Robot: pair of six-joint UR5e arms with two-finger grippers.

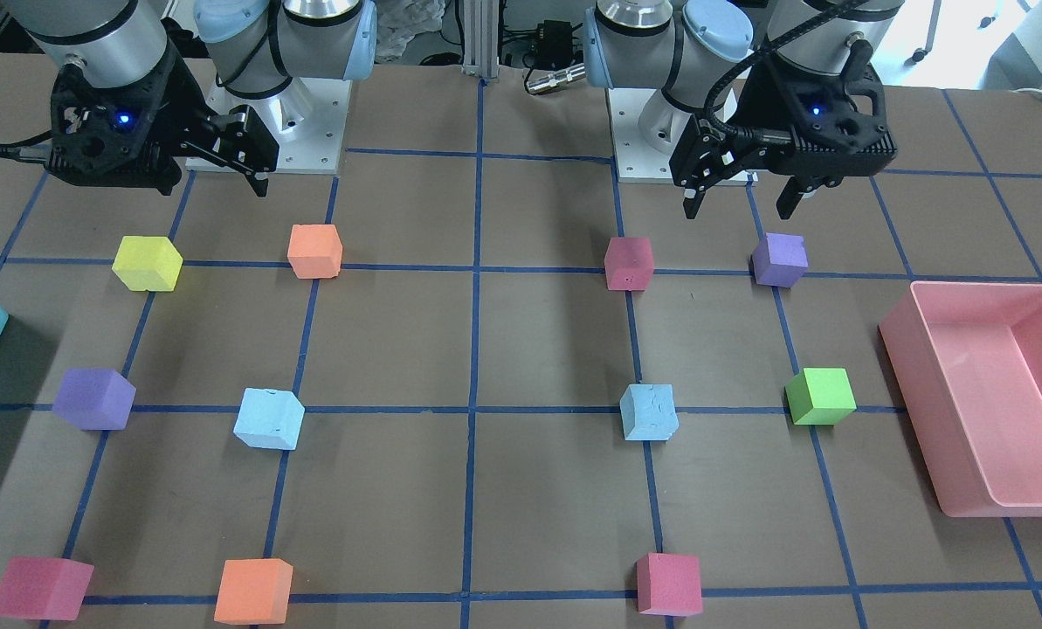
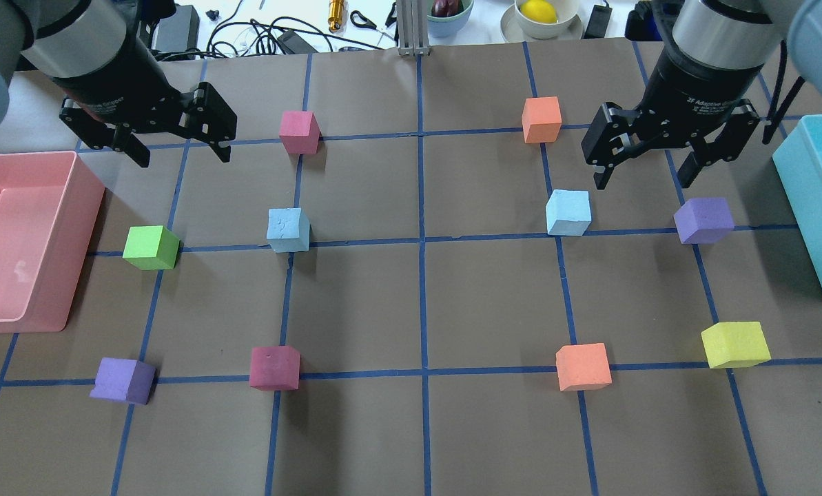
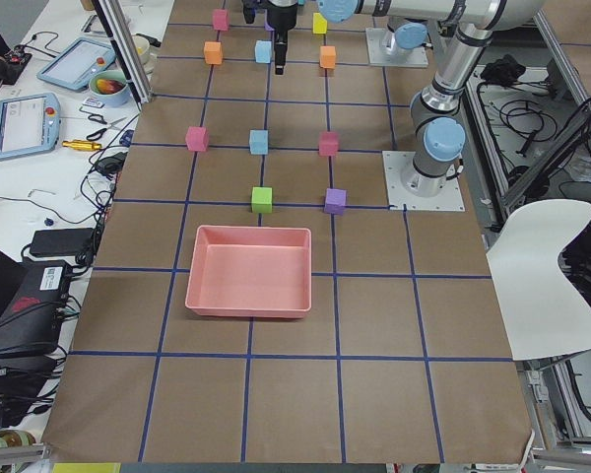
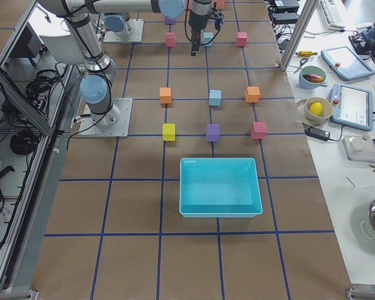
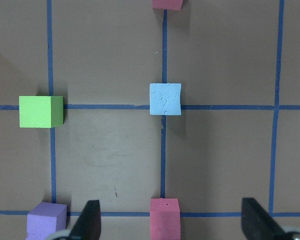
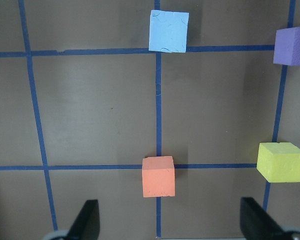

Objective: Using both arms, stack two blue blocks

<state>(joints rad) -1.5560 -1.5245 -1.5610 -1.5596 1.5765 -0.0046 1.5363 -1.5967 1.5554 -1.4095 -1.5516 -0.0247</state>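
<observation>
**Overhead view:** two pale sky-blue foam cubes lie well apart on the brown paper worktop (image 2: 355,310). Both are on the same blue tape line (image 2: 369,242), which runs along the middle of the worktop, between the robot's edge and the operators' edge. The left blue block (image 2: 289,230) is in the worktop's left half and the right blue block (image 2: 568,212) is in its right half. The left tool (image 2: 182,158) and the right tool (image 2: 643,180) hang above the worktop. Their fingers are spread wide and they grip nothing.

**Front-facing view:** each block stands flat and alone, and neither is on top of the other. Their faces have small dents and their edges are a little rounded.

**Left wrist view:** the left blue block sits on a crossing of tape lines, and its top face has shallow dents. The left tool shows spread wide at the lower border.

**Right wrist view:** the right blue block also sits on a crossing, with curved dents on its top.

**Side views:** the blocks are too small for detail.
</observation>
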